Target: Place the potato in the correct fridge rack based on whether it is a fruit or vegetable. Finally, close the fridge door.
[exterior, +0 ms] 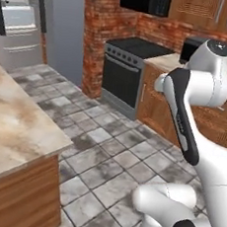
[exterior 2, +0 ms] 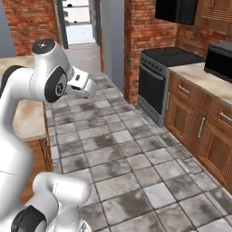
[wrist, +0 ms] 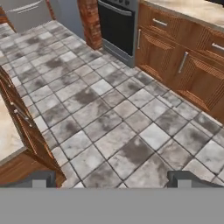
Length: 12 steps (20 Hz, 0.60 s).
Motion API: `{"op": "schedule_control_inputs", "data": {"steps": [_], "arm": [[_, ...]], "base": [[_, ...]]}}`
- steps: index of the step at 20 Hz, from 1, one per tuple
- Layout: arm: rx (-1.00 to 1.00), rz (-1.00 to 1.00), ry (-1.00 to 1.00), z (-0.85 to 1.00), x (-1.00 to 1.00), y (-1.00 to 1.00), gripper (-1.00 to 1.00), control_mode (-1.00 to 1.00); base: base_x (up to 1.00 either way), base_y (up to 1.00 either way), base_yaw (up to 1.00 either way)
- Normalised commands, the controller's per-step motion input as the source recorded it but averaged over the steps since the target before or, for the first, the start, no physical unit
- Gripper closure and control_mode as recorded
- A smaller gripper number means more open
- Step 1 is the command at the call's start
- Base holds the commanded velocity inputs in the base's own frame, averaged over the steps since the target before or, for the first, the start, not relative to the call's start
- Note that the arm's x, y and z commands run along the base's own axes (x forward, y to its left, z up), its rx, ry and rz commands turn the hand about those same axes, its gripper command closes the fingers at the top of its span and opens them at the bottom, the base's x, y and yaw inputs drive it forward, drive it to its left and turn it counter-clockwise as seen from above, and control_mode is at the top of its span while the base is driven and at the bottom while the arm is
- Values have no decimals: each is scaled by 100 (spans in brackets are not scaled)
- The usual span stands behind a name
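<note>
Standing at far left in the left base view, the fridge has its interior exposed, with the fridge doors swung open at its sides as narrow dark-edged panels. The potato cannot be made out at this range. In front of it is the marble-topped island, then rightward come grey tiled floor, the black oven and wooden cabinets. In the hand view the gripper has its fingertips set wide apart (nothing between them), above bare floor.
</note>
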Motion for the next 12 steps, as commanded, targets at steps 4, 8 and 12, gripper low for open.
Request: {"op": "schedule_control_inputs", "data": {"steps": [4, 8, 12], "arm": [[0, 0, 0, 0, 0, 0, -100, 100], [0, 0, 0, 0, 0, 0, -100, 100], [0, 0, 0, 0, 0, 0, -100, 100]], "base": [[98, -50, 53], [96, -45, 58], [97, -44, 58]]}}
